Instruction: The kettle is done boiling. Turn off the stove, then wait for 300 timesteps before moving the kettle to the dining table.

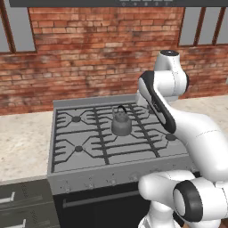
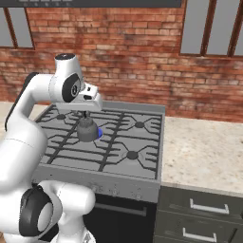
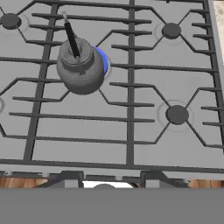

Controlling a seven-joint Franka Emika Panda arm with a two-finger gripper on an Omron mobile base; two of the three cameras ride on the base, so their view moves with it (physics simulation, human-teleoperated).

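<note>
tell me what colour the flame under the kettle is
Blue, beside the kettle on the stove; clearest in the hand view.

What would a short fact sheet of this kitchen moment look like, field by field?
Kettle: kettle stands upright on the grates of the stove, on a middle burner
Flame: blue glow under the kettle, so the burner looks lit
Knobs: row along the stove's front edge, not touched
Hand: hand raised above the stove's front edge, holding nothing; how wide its fingers stand is unclear
Surroundings: brick wall behind, beige counter beside the stove
Task stage: stove not yet turned off
</note>
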